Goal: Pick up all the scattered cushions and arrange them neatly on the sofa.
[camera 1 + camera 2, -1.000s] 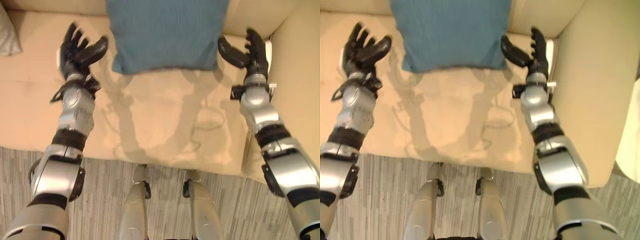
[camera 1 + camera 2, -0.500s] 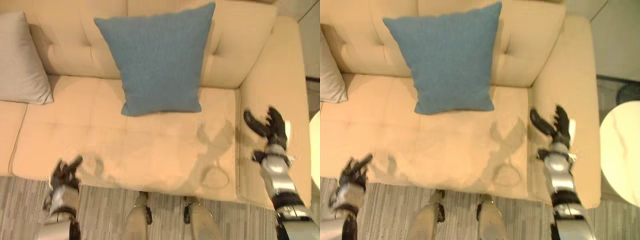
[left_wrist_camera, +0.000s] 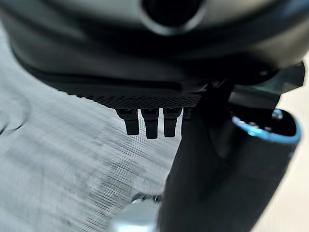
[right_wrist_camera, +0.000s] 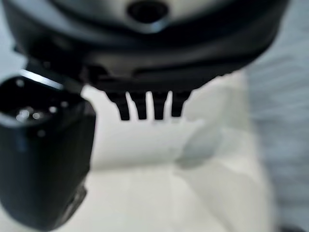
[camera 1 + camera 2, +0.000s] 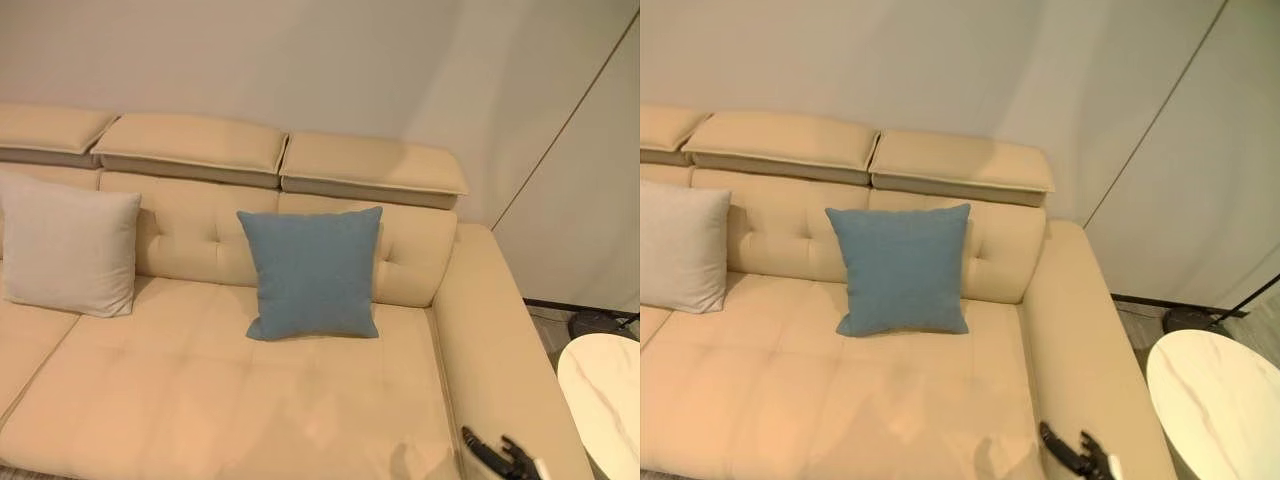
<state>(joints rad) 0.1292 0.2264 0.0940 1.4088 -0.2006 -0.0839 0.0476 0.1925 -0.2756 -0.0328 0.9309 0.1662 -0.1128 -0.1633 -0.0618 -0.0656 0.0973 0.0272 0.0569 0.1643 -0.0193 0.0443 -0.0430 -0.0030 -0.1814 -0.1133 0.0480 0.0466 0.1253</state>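
The sofa [image 5: 230, 400] is taking up most of the head views, its seat lying bare in front of two cushions, and it serves as the landmark for everything else. The blue cushion [image 5: 313, 272] is standing upright against the sofa's backrest, near its right armrest, with its lower edge resting on the seat; leaning it this way is letting the backrest prop it so it is not slumping forward. The pale cushion [image 5: 68, 256] is sitting upright further along the sofa's backrest toward its left end, well apart from the blue one, propped in the same manner. The spacing is reading as a deliberate, even arrangement, so the job is looking close to finished for these two, judging from how they are lying.

A round white side table [image 5: 605, 400] is standing beyond the sofa's right armrest.

The right hand [image 5: 495, 458] is hovering low over the sofa's front right corner, by the armrest, its fingers spread and relaxed and holding nothing. The left hand [image 3: 149, 121] is hanging over the grey floor in front of the sofa, its fingers straight and empty too. Both hands being free suggests no cushion is being carried; whether any more are lying on the floor is not something these views are settling.
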